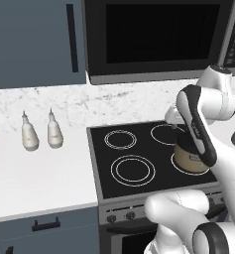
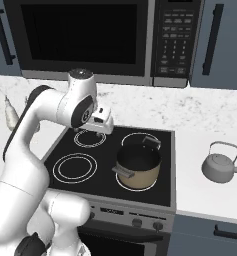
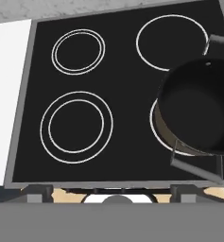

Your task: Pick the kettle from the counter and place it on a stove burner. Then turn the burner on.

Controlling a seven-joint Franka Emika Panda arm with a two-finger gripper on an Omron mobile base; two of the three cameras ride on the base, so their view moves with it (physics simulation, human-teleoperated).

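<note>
Well, my claw point(image 2: 106, 131) hung wide open and empty over the black cooktop point(image 2: 97, 150), and the kettle point(image 2: 219, 167) sat far off to its right on the table point(image 2: 210, 192).

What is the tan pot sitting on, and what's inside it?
The tan pot sits on the black cooktop, over a front burner ring it mostly covers. Its dark interior looks empty; the glass beneath is hidden.

Evenly lit, flat rendered light, no clear source. Barely any shadows on the counter point(image 1: 39, 173). No glare off the black cooktop point(image 3: 118, 94). Slightly soft and pixelated throughout, edges undistorted.
</note>
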